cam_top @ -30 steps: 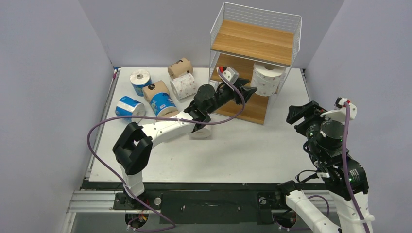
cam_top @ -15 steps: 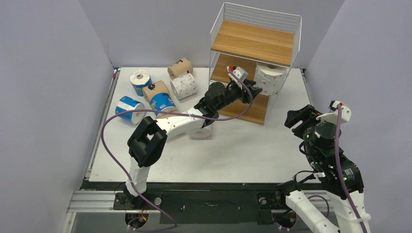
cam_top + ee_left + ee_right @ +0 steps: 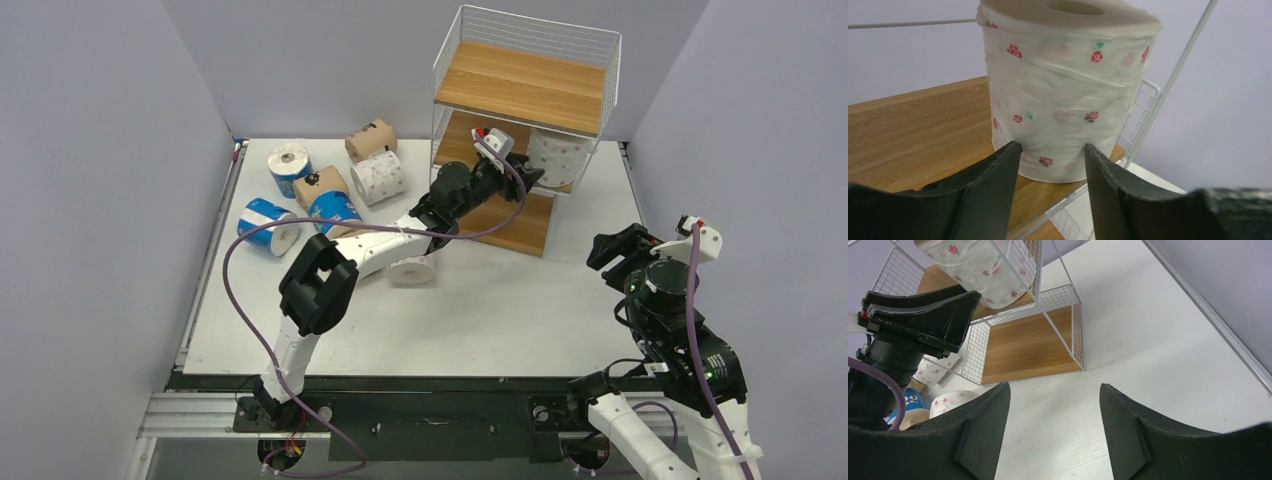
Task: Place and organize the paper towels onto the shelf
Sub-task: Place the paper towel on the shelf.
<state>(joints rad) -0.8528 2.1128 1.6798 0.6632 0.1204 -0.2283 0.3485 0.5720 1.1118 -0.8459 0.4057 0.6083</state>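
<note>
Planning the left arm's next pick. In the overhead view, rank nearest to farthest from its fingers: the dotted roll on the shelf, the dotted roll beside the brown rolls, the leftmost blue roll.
1. Upright dotted roll on the shelf, just ahead of the left fingers.
2. Lying dotted roll beside the brown rolls, back centre.
3. Leftmost blue roll, far left.

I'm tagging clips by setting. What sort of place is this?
Probably a robot lab test cell: plain grey walls box in a white table, and a left arm and right arm are bolted at its near edge.
</note>
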